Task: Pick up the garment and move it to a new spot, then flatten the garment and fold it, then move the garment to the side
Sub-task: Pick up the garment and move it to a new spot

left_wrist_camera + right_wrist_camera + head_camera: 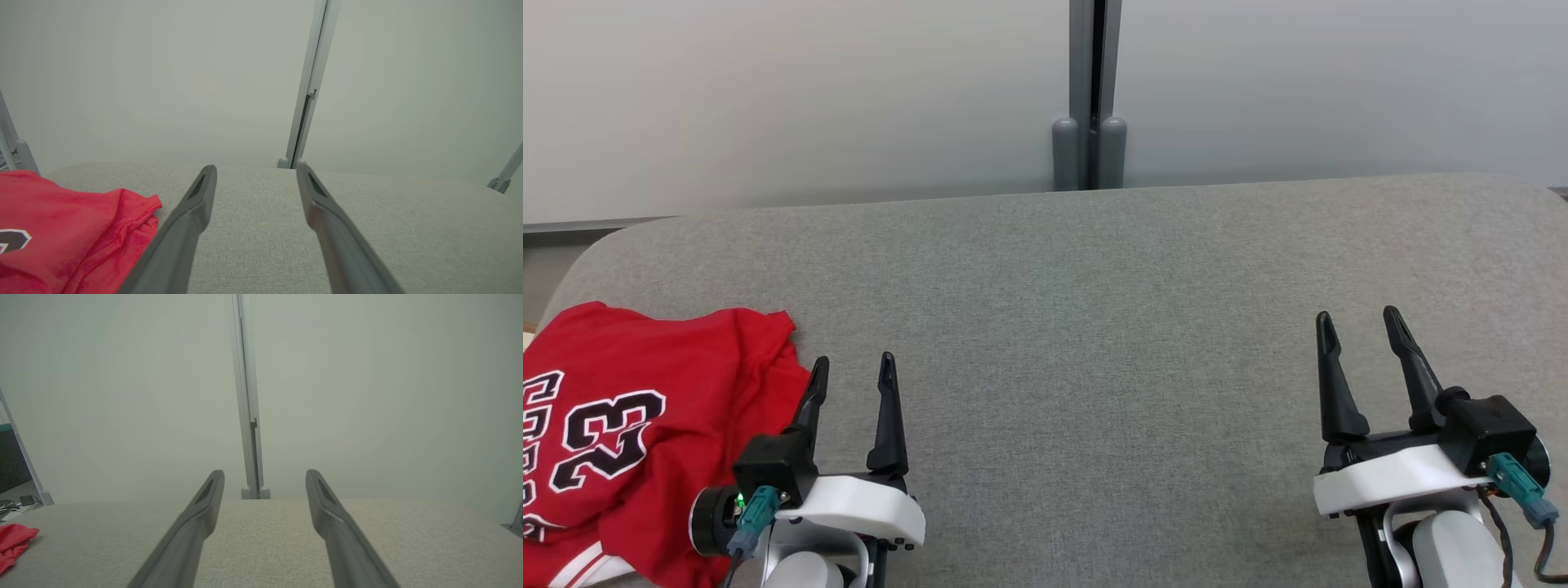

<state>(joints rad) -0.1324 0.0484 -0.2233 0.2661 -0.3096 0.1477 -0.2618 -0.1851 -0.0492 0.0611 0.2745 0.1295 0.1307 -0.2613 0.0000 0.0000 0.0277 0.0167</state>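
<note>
**A:** Head view, item one?
**B:** Garment [645,425]: red jersey, black "23" outlined white, rumpled on the table's [1094,327] near left corner.
**A:** Item two?
**B:** Left end effector [852,363]: fingers apart, nothing between them, over the table's near edge, left part.
**A:** Item three?
**B:** Right end effector [1357,314]: fingers apart, empty, over the table's near edge, right part.
**A:** Remainder?
**B:** Grey post [1092,98], upright behind the table's far edge, midway along.
</note>
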